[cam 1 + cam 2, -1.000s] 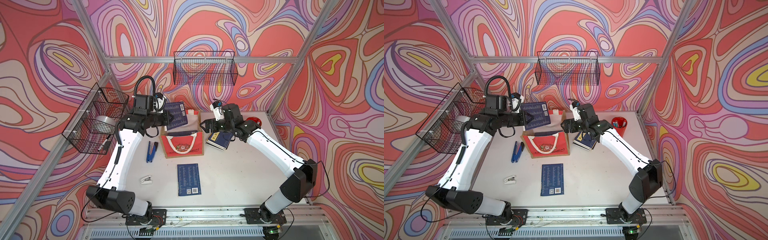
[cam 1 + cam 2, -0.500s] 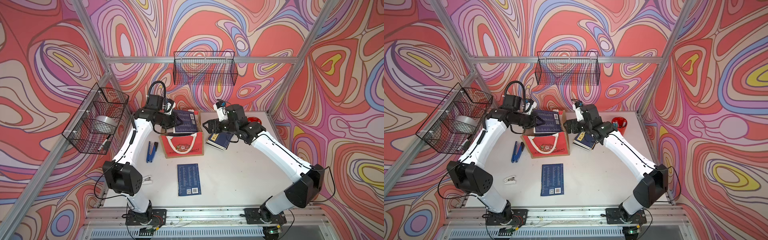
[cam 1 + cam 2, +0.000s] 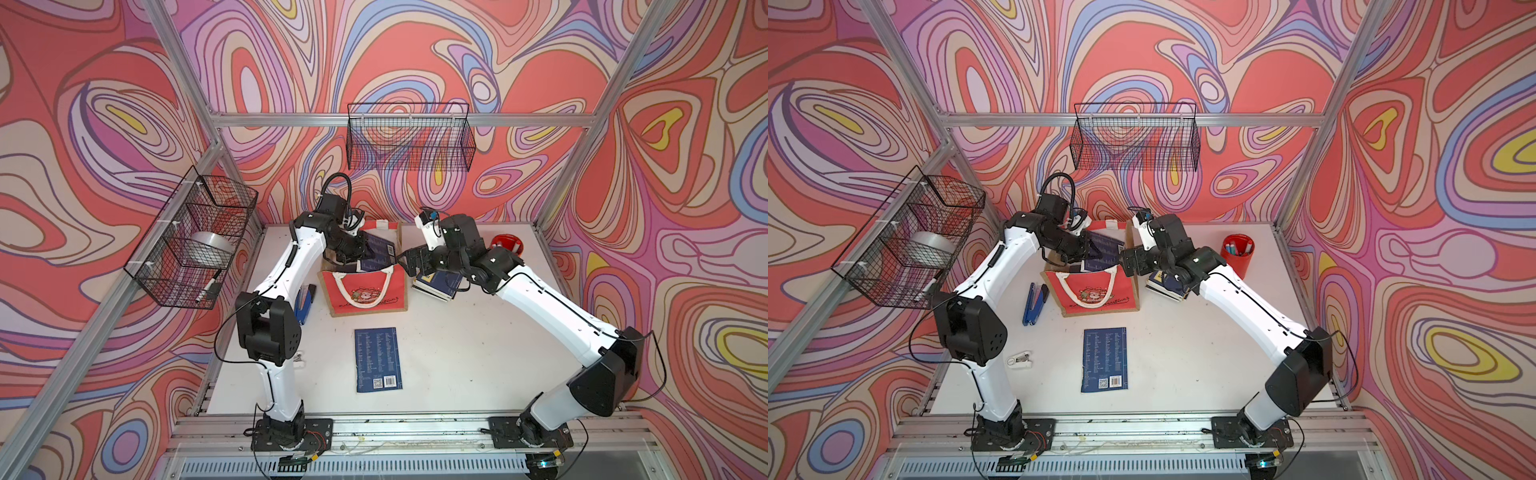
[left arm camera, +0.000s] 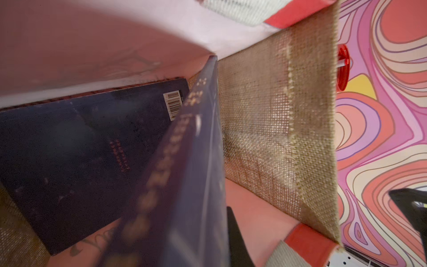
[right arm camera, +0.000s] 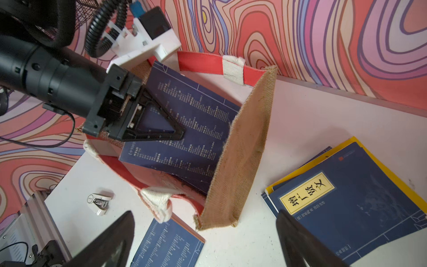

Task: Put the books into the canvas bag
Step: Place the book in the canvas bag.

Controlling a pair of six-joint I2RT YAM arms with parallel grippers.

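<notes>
L gripper (image 5: pixel 161 129) is clamped on a navy book (image 5: pixel 191 120), back cover up and tilted. Its lower part is already inside the canvas bag (image 5: pixel 240 150); its upper part pokes out over the rim. The bag stands upright at the back of the table (image 3: pixel 457 353), mouth open.

Left wrist view shows a 2nd book (image 4: pixel 80 150), barcode visible, already down in the bag. The gripped one's edge runs beside it, near the jute wall.

R gripper (image 5: pixel 204 217) has its jaws wide apart w/ nothing between them. It hovers over the table near the bag's jute side and the stack of books (image 5: pixel 346 198), which lies just beside the bag. The top cover shows a yellow title label. Stack count is unclear, at least 2.

A flat book (image 3: pixel 377 359) lies back up in front of the bag, apart from it.

Progress, as a judgement: 1 in, 1 partway in and not yet let go, so prob under half done. Left to do: release this one, then the stack and the flat one.
</notes>
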